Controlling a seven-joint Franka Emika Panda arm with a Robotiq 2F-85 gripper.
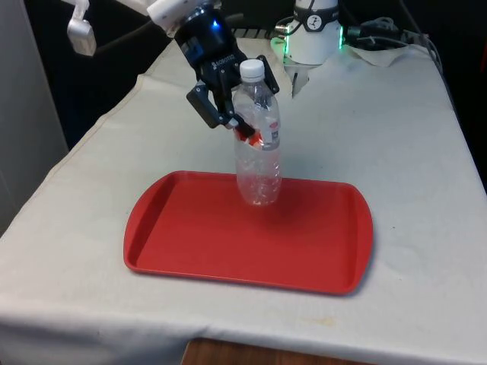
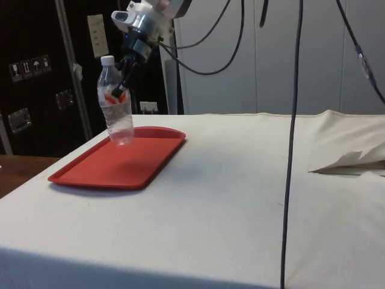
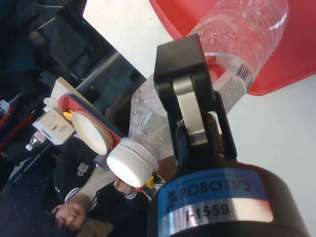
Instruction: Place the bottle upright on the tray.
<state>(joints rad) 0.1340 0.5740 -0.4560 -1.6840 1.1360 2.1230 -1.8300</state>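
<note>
**Red tray, bottle near vertical above its far edge**

Red tray (image 1: 190, 243) lies flat on the table (image 1: 396, 137). Clear plastic bottle (image 1: 258, 144) sits over the tray's far edge, centrally, long axis close to vertical, white cap up; whether its base touches cannot be told. Gripper (image 1: 242, 125) clenches the bottle's upper body from the side. Judgement: a straight descent should seat it.

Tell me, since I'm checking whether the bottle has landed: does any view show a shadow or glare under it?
Front view: a soft dark shadow lies on the tray beside the bottle base. Side view: the clear base blends with the red, so contact is unclear. Wrist view: highlights glint along the plastic held by the gripper.
</note>
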